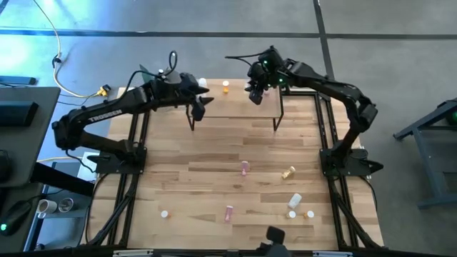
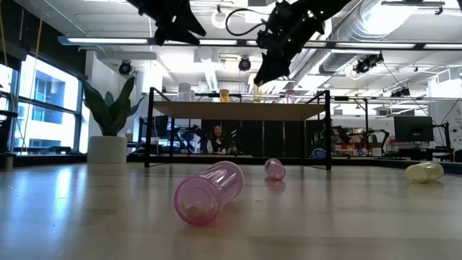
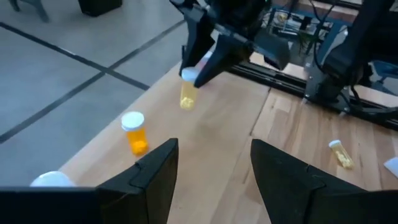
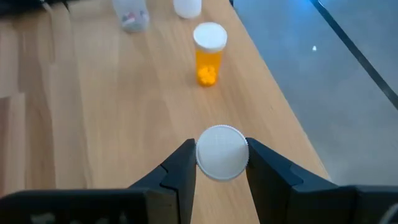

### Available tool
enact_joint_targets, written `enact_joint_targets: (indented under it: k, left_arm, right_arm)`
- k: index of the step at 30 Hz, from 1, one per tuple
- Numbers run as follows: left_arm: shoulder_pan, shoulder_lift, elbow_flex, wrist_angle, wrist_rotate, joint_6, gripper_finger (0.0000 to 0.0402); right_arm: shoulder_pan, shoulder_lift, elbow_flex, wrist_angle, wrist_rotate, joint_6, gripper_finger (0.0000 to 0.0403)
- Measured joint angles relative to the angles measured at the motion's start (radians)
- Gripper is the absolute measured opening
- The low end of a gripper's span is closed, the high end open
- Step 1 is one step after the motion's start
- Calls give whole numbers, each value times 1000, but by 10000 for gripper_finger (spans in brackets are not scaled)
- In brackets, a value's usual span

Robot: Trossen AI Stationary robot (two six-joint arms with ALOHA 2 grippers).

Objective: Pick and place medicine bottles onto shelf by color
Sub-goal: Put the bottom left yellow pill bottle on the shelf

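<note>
Held bottle: pale yellow bottle [image 3: 188,94] with a round white cap [image 4: 221,152], hanging upright above the shelf [image 1: 235,107], pinched at the cap.
Right gripper [image 4: 221,163]: clamping on that cap, both fingers [image 4: 180,169] pressing its sides, hovering over the shelf's far edge.
Shelf: light-wood board standing on thin black legs at the table's far side.
Bottles on shelf: orange bottle [image 4: 208,53] with white cap standing upright near the far edge; a white one [image 4: 187,7] and a clear one [image 4: 130,15] standing beyond it.
Left gripper [image 3: 211,165]: jaws standing apart, gripping nothing, hovering over the shelf's left end.
Bottles on table: pink bottle [image 2: 209,191] lying on its side nearest the low camera; another pink one [image 2: 274,169] lying behind it; a pale yellow one [image 2: 424,171] lying off to one side; several more scattered on the wooden tabletop [image 1: 186,185].
</note>
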Motion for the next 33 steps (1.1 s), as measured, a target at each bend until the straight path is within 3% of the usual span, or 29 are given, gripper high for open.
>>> enact_joint_targets:
  k: [33]
  left_arm:
    - [13, -7, 0, -3, -30, 61, 193]
  right_arm:
    - [-1, 46, 0, 1, 85, -26, 111]
